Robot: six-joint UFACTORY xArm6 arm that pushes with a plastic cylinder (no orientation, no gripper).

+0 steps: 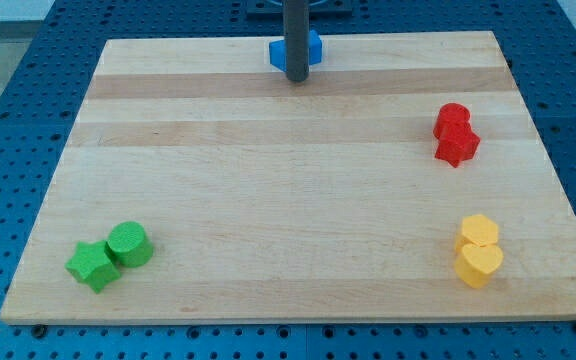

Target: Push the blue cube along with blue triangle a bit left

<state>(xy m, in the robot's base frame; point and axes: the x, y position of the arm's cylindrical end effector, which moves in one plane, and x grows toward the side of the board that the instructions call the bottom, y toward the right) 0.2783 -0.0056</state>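
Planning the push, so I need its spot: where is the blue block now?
The blue block sits at the board's top edge, centre, right behind my tip.

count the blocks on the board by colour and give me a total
Green: 2, a green star block and a green cylinder block
Red: 2 red blocks
Yellow: 2 yellow blocks
Blue: blue blocks partly hidden behind my tip, at least 1 visible
Total: at least 7

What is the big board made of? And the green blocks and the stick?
The board looks like pale wood with a smooth finish: long grain stripes run across it. The green blocks look like matte plastic, solid in colour with soft edges, though painted wood is possible. The stick, ending in my tip at the blue blocks, looks like dark dull metal or plastic.
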